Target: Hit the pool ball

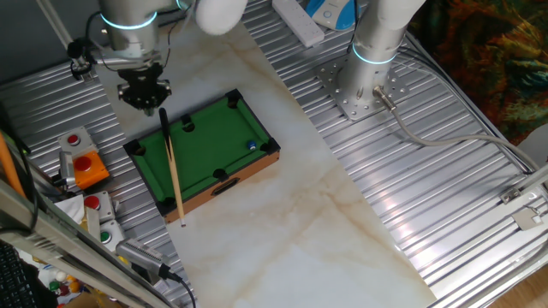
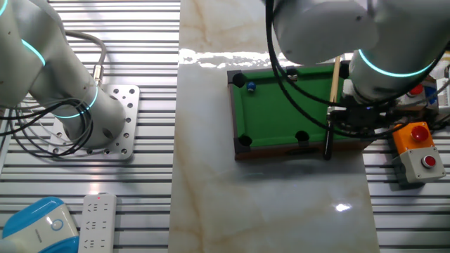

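Note:
The miniature green pool table [image 1: 205,145] stands on the marble board; it also shows in the other fixed view [image 2: 281,105]. The tiny blue pool ball [image 1: 252,145] lies near the table's right end, close to a corner pocket, and shows again [image 2: 250,86] by the far left pocket. My gripper [image 1: 145,96] hangs over the table's far left corner, shut and empty, near the black handle of a wooden cue stick [image 1: 174,180]. The cue [image 2: 333,88] stretches along the table's end opposite the ball, its tip past the near edge. In the other fixed view the gripper [image 2: 332,121] is mostly hidden under the arm.
A second arm's base [image 1: 364,85] is bolted to the ribbed metal at the back right. An orange box with a red button [image 1: 84,167] and a button panel [image 1: 98,218] sit left of the pool table. A white power strip [image 2: 95,218] and a blue-white device [image 2: 35,225] lie near the other base.

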{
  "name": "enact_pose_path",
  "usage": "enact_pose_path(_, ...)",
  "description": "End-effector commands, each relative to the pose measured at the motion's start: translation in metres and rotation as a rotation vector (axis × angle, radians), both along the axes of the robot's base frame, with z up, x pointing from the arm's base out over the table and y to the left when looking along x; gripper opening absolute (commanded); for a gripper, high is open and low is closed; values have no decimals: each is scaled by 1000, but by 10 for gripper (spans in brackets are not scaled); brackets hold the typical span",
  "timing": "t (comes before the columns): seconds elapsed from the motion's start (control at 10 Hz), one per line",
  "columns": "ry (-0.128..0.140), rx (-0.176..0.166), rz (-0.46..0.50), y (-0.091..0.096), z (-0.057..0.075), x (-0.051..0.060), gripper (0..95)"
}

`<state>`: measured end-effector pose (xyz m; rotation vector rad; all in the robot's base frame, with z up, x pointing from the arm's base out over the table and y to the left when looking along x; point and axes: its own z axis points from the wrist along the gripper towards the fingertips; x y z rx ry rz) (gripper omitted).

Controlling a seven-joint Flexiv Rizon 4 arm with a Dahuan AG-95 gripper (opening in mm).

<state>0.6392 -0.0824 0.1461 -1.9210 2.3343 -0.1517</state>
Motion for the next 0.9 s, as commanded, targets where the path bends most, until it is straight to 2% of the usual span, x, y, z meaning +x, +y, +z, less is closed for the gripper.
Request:
enact_pose_path(0.1, 9, 1, 13, 3, 0, 9, 0)
enact_pose_path(0.4, 15, -3, 18, 3, -9, 15, 0)
enact_pose_path(0.5, 38, 0, 27, 1, -15, 15, 0)
enact_pose_path(0.6, 76, -2, 25, -1, -16, 15, 190)
enact_pose_path(0.7, 92, -1, 27, -2, -16, 15, 190)
enact_pose_path(0.8, 140, 4, 15, -4, -17, 15, 380)
enact_pose_path(0.9, 146, 5, 16, -5, -18, 14, 380)
